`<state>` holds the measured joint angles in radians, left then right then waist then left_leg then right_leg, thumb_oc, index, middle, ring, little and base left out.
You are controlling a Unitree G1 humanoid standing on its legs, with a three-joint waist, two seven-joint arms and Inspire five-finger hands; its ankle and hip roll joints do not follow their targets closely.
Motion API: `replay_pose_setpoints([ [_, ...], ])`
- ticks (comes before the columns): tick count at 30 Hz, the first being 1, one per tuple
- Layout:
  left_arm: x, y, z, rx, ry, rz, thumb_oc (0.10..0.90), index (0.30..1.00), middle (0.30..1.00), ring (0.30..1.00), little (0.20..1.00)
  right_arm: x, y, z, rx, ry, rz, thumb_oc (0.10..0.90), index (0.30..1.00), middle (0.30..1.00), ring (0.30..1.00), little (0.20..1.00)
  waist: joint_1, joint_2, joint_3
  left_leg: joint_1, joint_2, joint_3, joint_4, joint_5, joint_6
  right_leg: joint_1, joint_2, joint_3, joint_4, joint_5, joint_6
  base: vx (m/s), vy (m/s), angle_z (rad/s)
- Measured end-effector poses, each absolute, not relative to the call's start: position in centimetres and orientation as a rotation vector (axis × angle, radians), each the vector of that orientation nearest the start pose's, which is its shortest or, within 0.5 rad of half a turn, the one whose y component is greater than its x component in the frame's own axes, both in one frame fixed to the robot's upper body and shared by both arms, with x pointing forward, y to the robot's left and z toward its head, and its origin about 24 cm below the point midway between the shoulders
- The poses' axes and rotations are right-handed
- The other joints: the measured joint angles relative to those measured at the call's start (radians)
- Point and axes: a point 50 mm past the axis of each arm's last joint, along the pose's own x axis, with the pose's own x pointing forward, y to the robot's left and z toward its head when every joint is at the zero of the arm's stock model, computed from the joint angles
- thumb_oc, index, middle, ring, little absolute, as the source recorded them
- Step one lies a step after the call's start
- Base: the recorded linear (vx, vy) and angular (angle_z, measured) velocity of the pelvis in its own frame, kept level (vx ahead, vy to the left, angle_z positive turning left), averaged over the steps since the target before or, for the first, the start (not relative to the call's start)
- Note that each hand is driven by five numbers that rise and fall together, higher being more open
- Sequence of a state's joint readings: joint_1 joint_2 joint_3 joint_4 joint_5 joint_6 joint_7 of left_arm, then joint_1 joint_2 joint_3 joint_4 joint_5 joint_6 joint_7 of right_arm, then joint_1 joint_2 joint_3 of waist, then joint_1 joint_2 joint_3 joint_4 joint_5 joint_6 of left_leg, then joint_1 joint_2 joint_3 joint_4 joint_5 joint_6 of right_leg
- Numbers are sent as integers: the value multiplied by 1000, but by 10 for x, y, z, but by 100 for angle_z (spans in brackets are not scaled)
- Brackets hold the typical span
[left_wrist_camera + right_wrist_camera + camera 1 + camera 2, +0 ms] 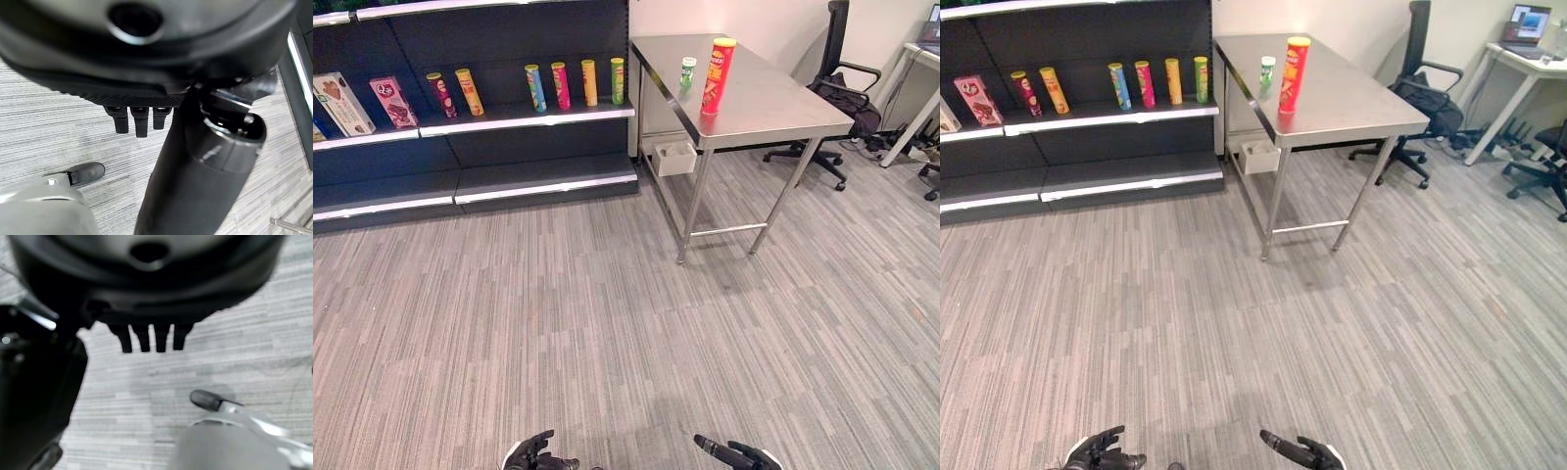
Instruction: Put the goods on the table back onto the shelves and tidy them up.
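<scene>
Both hands, left hand (536,455) and right hand (744,456), hang with fingers relaxed and empty, while the tall red can (717,75) on the tabletop (773,103) looks light, stiff, slick and tippy, best gripped mid-body.

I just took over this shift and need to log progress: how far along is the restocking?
Several cans and boxes already stand on the shelf. Nothing is in hand: the left hand and right hand are open, low over the carpet. Left to do: the tall red can and small green container on the steel table.
</scene>
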<state>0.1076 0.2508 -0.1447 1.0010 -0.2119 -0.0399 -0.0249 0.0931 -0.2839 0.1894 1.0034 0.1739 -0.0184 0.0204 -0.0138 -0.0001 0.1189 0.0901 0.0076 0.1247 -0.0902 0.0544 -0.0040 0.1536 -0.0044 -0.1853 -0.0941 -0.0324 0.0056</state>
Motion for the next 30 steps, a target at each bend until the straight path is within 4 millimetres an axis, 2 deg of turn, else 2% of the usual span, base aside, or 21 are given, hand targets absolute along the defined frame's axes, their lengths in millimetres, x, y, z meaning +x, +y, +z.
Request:
replay_pose_setpoints([
  [7,103,228,-150,89,1052,97,800,900,900,900,900,110,-242,-146,-194,1064,-62,800,900,900,900,900,3,-3,33,-66,5,-10,44,1,-6,-35,4,-4,1,1,-2,16,-98,5],
  [8,109,228,-148,85,1037,96,800,900,900,900,900,116,-241,-144,-192,1050,-62,800,900,900,900,900,2,-11,58,-114,7,-22,114,-1,-26,-57,13,-7,15,-3,-17,-25,-276,35],
  [9,143,232,-135,86,936,99,800,900,900,900,900,138,-238,-137,-192,986,-49,800,900,900,900,900,39,-60,140,-337,11,-45,421,33,-78,-142,-9,-10,92,-12,-77,48,-235,35],
  [11,160,233,-126,48,859,118,800,900,900,900,900,146,-239,-133,-197,956,-45,800,900,900,900,900,62,-58,182,-451,32,-81,606,70,-127,-157,11,-37,113,-30,-111,133,-110,46],
  [12,169,233,-119,43,811,113,800,900,900,900,900,150,-239,-131,-199,943,-46,800,900,900,900,900,55,-56,209,-527,49,-81,722,112,-132,-152,24,-54,126,-37,-127,290,68,47],
  [13,181,234,-111,36,755,115,800,900,900,900,900,152,-238,-131,-201,940,-46,800,900,900,900,900,65,-63,223,-552,62,-70,733,92,-100,-156,27,-57,123,-40,-128,354,108,11],
  [14,168,236,-120,54,828,109,800,900,900,900,900,157,-239,-128,-207,921,-41,800,900,900,900,900,52,-43,208,-459,68,-15,202,81,-76,-82,71,-52,17,-32,-72,1021,350,-24],
  [15,155,236,-127,19,859,137,800,900,900,900,900,144,-241,-133,-238,967,-22,800,900,900,900,900,72,-22,175,-447,67,-23,-13,73,-79,-44,104,-39,-5,-47,-46,1113,441,-34],
  [16,146,237,-131,13,883,146,800,900,900,900,900,142,-243,-135,-293,993,17,800,900,900,900,900,80,-16,167,-460,56,-14,-13,70,-97,-15,118,-10,1,-36,-76,1304,534,-36],
  [17,136,242,-133,10,898,169,800,900,900,900,900,137,-250,-135,-377,1028,93,800,900,900,900,900,96,-5,138,-469,51,14,-12,53,-83,26,121,14,13,-116,-22,908,411,-196],
  [18,94,256,-146,-27,1020,293,800,900,900,900,900,138,-246,-138,-305,1037,31,800,900,900,900,900,182,-73,99,-403,35,89,63,-16,-4,61,55,160,69,-193,81,696,335,-233],
  [19,57,262,-152,-13,1140,318,800,900,900,900,900,128,-240,-141,-271,1024,31,800,900,900,900,900,161,-111,11,-404,-31,126,146,-33,51,87,1,163,72,-191,102,480,289,-220],
  [20,41,257,-156,-15,1195,309,800,900,900,900,900,126,-244,-138,-280,999,32,800,900,900,900,900,143,-94,-26,-389,-43,132,141,-28,96,77,15,132,129,-181,95,301,255,-49],
  [21,33,251,-158,-14,1220,285,800,900,900,900,900,121,-251,-136,-299,1000,27,800,900,900,900,900,131,-40,-58,-353,-37,130,113,-8,147,65,48,101,216,-184,99,241,261,-16],
  [22,35,253,-158,-5,1218,277,800,900,900,900,900,117,-250,-138,-294,1016,23,800,900,900,900,900,134,-35,-68,-321,-30,101,88,88,161,42,49,90,307,-200,105,192,247,-20],
  [23,41,255,-156,9,1196,271,800,900,900,900,900,115,-245,-140,-286,1033,34,800,900,900,900,900,135,-46,-71,-285,-36,101,62,115,164,-39,23,58,504,-200,109,163,256,-11],
  [25,64,259,-150,27,1122,248,800,900,900,900,900,116,-238,-141,-263,1019,42,800,900,900,900,900,94,-77,-62,-219,-91,72,10,110,172,-234,-85,22,923,-138,100,177,267,40],
  [26,79,258,-147,28,1089,241,800,900,900,900,900,117,-238,-140,-261,1014,38,800,900,900,900,900,74,-90,-54,-191,-128,45,13,91,189,-292,-152,27,1015,-131,111,120,168,59],
  [27,92,256,-145,30,1058,223,800,900,900,900,900,118,-240,-139,-257,1009,26,800,900,900,900,900,73,-77,-44,-162,-137,35,14,65,198,-331,-197,18,1044,-126,117,233,146,41],
  [29,123,247,-138,40,974,181,800,900,900,900,900,127,-241,-135,-267,981,23,800,900,900,900,900,56,-20,-2,-99,-131,25,14,37,192,-395,-255,-36,991,-132,111,303,44,27],
  [30,147,243,-130,34,901,162,800,900,900,900,900,142,-238,-128,-277,917,40,800,900,900,900,900,45,37,38,-47,-111,-1,5,1,171,-420,-273,-139,742,-137,101,324,-94,30],
])
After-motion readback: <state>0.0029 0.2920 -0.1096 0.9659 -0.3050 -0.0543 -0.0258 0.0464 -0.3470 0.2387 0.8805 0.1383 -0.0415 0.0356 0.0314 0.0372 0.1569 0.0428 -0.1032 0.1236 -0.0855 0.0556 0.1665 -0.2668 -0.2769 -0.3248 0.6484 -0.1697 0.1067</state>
